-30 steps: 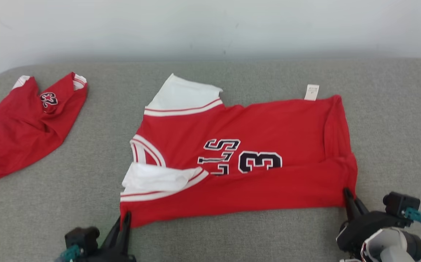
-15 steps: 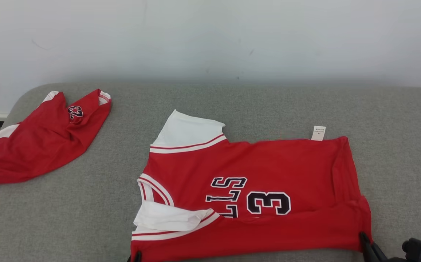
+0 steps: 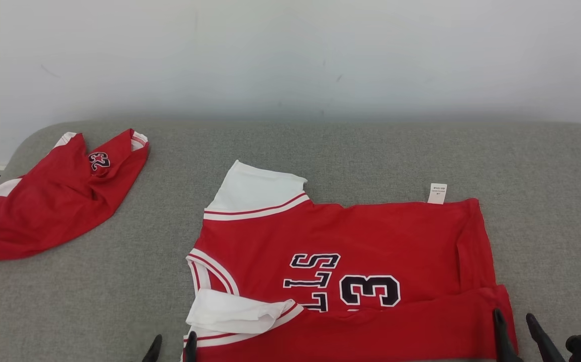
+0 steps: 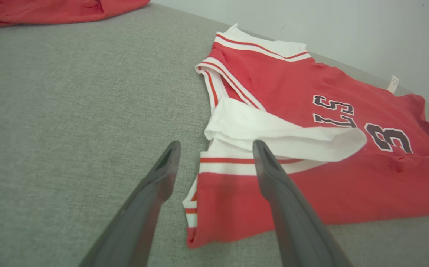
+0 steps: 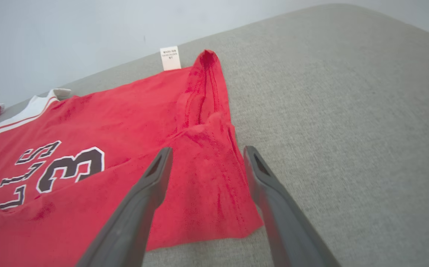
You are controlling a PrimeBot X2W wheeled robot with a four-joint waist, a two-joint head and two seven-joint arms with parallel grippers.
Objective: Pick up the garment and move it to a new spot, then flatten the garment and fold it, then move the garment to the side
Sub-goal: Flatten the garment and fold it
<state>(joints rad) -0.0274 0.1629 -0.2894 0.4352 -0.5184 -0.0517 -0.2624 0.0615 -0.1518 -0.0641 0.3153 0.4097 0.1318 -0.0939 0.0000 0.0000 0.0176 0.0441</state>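
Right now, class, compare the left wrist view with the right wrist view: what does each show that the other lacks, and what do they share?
Left wrist view alone: the open left tool aimed at the near folded white sleeve, with the striped neckline beyond. Right wrist view alone: the open right tool aimed at the hem corner. Both: the red jersey, its number 3, the white label and the grey surface.

2 red jerseys [image 3: 371, 236] [image 3: 44, 211], 2 grippers [image 3: 174, 339] [image 3: 513, 317], 1 gry pad [image 3: 320, 151], 1 wht tag [image 3: 437, 193]
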